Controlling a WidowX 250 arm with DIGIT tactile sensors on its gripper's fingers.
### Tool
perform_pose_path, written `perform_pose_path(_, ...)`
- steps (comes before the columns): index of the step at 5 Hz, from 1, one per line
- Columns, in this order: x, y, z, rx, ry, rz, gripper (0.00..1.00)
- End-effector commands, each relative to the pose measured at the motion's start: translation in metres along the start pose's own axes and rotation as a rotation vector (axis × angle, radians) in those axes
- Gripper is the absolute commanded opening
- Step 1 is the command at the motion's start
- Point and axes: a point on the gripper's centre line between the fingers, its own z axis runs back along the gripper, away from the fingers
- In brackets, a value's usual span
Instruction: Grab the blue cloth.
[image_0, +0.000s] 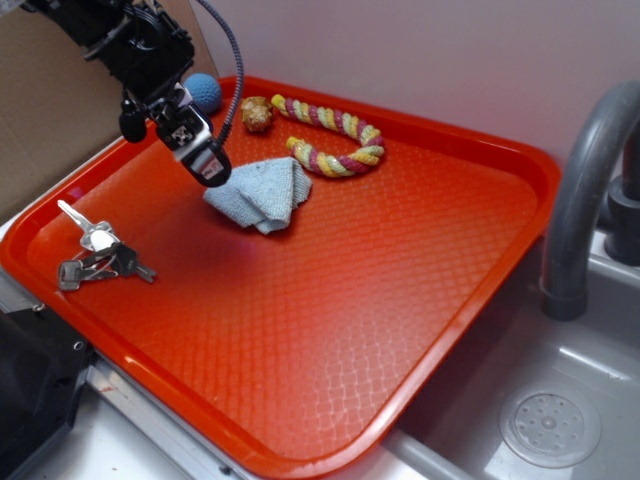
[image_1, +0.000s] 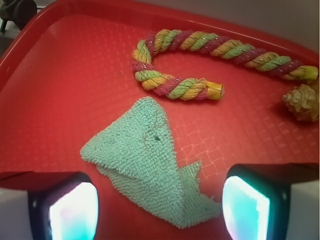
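No legible writing or brand appears on any item. The blue cloth (image_0: 260, 193) (image_1: 150, 160) lies folded in the upper-centre of the red tray (image_0: 400, 300) (image_1: 60, 100); in the wrist view its long axis runs from upper centre to lower right. The gripper (image_0: 205, 160) (image_1: 160, 205) hovers at the cloth's left edge, fingers (image_1: 75, 210) spread apart and straddling its lower part. The rope toy (image_0: 335, 135) (image_1: 215, 55) lies behind it.
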Motion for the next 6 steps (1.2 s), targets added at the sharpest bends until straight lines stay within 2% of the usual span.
perform_pose_path(1,0.019,-0.021,-0.044,0.022,0.111,-0.085,1.0)
perform_pose_path(2,0.021,-0.024,-0.055,0.016,0.119,-0.071,1.0)
perform_pose_path(3,0.021,-0.036,-0.056,-0.019,0.099,-0.1,1.0)
perform_pose_path(4,0.021,-0.06,-0.056,-0.101,0.076,-0.163,0.0)
perform_pose_path(5,0.018,-0.089,-0.055,-0.099,0.081,-0.235,0.0)
perform_pose_path(6,0.019,-0.091,-0.058,-0.082,0.11,-0.227,0.0)
